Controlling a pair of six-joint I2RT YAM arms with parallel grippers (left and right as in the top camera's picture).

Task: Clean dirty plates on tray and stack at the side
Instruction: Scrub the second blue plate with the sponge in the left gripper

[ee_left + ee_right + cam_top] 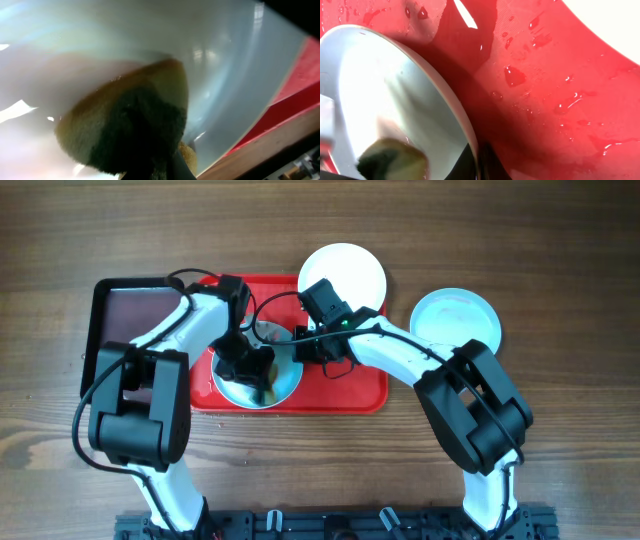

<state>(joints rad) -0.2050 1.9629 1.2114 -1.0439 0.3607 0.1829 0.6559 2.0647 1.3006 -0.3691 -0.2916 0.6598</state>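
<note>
Plate [290, 380] of pale blue sits on the near left part of the tray [350, 390]. Seen from the right wrist, its rim is lifted off the wet red floor. The left gripper [245, 365] is closed on a yellow-green sponge [130, 125] and presses it onto the plate's face. The right gripper [305, 345] is clamped on the plate's right rim. A white plate [345, 272] lies at the tray's far right corner, overlapping its rim. A blue plate [455, 320] rests on the table [560, 260], just right of the tray. A black tray [125, 320] sits against the tray's left side. Water droplets [515, 76] dot the tray.
</note>
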